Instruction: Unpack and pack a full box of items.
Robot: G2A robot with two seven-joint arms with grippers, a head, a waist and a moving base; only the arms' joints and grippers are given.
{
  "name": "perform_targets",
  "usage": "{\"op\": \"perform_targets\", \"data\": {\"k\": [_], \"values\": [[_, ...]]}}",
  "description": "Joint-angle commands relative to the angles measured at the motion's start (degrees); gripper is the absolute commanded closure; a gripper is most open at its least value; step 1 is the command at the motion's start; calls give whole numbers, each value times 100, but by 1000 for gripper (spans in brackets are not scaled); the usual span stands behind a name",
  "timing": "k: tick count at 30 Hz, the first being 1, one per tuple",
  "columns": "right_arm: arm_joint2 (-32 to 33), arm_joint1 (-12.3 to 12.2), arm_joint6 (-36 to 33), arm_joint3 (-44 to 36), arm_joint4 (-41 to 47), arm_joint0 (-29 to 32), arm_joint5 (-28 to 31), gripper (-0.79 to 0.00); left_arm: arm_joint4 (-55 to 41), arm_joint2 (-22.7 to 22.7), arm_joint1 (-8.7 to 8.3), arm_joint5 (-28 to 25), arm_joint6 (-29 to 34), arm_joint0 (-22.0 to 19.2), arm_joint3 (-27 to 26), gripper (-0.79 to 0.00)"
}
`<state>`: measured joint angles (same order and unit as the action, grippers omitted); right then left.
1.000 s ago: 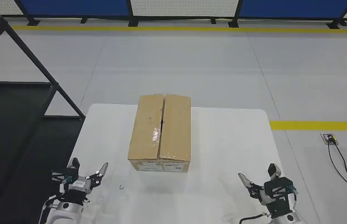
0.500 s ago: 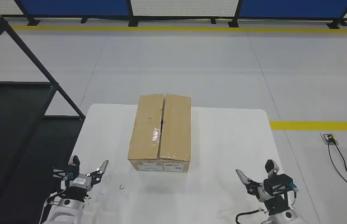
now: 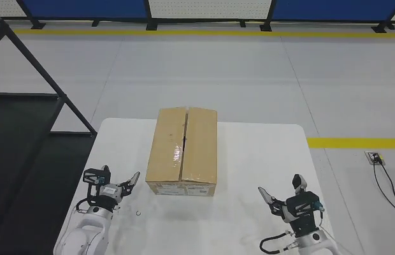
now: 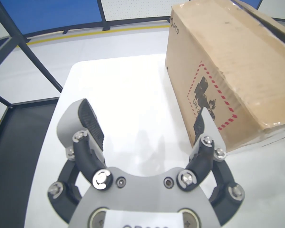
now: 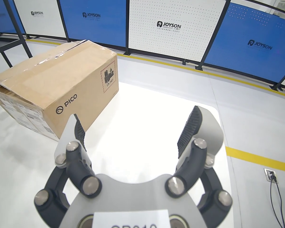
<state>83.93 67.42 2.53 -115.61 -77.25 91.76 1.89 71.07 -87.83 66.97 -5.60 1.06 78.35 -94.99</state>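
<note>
My left gripper (image 4: 144,110) and right gripper (image 5: 135,115) match: silver base plates (image 4: 142,191), black curved links (image 4: 85,153), shiny screws (image 4: 100,179). I see black ribbed pads (image 5: 188,129), white label (image 5: 131,219) bottom centre.

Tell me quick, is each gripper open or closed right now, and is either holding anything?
Left gripper: open, holding nothing.
Right gripper: open, holding nothing.
</note>
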Motion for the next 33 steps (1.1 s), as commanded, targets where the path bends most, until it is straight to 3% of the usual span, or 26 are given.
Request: {"op": "perform_targets", "data": {"k": [1,7,16,27,33], "values": [[0,0,0,0,0,0,0,-785,0,0,0,0,2,0,0,-785],[-50,12,-68,154,151,-68,116,-785,-7,86,15,3,33,-47,-52,-785],[-436,30,-40,182,-752,-314,197,-785,344,424,56,57,102,-242,4,-785],[-494,30,67,158,-815,-298,307,-785,223,497,101,173,126,-311,212,-785],[-927,36,-37,181,-2407,-392,6,-785,377,671,122,91,148,-352,197,-785]]}}
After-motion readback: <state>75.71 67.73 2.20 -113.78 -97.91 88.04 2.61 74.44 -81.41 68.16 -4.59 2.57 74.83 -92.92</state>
